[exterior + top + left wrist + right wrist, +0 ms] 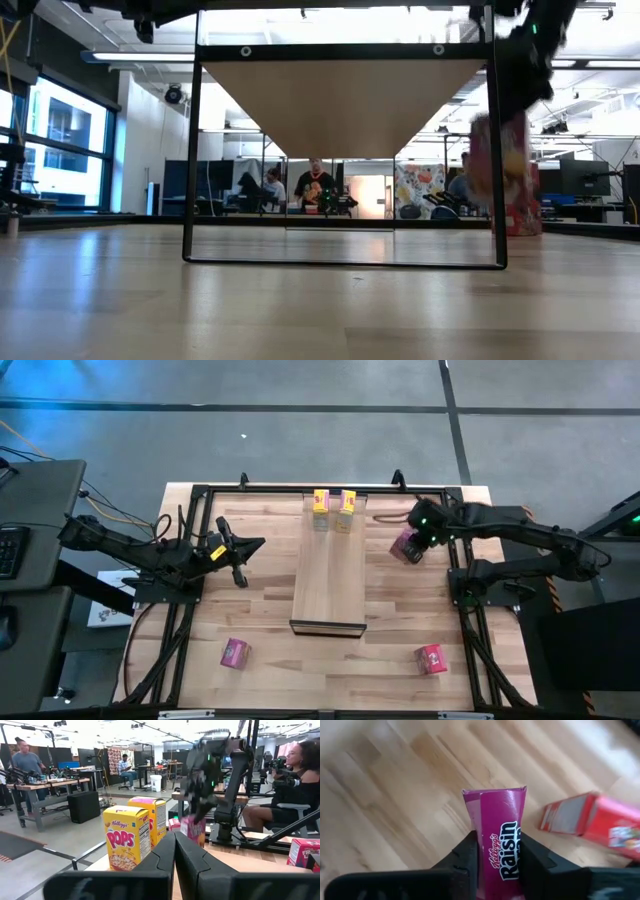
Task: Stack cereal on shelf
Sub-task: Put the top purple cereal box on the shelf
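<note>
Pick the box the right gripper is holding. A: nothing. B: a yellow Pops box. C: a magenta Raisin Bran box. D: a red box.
C: the right gripper is shut on the magenta box, its fingers pressed against the sides, with "Raisin" legible on its face.

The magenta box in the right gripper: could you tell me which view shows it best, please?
The right wrist view: the magenta box stands in the lower middle of the frame, clamped in the right gripper. The high view shows it small; the low and left wrist views show it blurred.
</note>
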{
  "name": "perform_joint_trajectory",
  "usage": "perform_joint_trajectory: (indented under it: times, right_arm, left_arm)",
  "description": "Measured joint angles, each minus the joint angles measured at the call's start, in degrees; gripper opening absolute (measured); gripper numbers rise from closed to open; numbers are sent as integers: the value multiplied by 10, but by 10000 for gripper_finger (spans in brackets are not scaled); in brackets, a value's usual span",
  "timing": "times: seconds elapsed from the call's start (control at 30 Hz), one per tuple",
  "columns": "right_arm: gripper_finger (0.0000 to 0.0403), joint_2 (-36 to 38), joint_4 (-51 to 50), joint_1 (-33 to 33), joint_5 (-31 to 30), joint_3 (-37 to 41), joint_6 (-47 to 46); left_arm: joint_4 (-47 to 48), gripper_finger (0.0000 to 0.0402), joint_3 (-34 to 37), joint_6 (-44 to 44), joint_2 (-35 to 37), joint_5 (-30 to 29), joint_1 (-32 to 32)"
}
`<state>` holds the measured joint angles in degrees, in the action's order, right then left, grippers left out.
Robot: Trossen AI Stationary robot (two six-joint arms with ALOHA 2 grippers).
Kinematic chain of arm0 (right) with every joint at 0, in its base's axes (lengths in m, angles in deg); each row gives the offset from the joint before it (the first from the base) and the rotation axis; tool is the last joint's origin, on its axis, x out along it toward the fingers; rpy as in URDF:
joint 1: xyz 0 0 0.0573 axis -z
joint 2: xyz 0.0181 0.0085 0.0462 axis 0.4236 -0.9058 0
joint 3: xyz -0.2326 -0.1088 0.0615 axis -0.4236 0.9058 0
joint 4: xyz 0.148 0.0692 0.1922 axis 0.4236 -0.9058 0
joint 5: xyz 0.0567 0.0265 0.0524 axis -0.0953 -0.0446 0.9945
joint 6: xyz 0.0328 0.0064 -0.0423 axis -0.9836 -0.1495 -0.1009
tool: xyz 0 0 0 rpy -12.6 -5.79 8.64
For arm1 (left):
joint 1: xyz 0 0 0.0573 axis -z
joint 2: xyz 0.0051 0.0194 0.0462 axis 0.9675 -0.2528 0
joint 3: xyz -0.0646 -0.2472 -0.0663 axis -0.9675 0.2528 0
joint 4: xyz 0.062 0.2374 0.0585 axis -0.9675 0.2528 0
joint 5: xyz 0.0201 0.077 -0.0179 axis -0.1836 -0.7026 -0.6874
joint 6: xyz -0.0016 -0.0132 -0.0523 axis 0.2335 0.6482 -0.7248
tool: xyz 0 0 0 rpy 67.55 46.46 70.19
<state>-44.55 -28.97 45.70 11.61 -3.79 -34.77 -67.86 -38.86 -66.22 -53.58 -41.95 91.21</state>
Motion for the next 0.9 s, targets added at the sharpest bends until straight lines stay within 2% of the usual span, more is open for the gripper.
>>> perform_joint_trajectory:
  times: [0.2, 0.4, 0.57, 0.9]
  right_arm:
    - [79, 0, -72, -28, -2, -169, -2]
    - [78, -3, -47, -98, -13, -310, -6]
    - [78, -44, -12, -163, -24, -357, -6]
    - [78, -219, -34, -239, -30, -412, 78]
  left_arm:
    - [0, 0, 0, -3, 0, 0, 0]
    - [0, 0, 0, -3, 0, 0, 0]
    - [-1, 0, 0, -3, 0, 0, 0]
    - [-1, 0, 0, -3, 0, 1, 0]
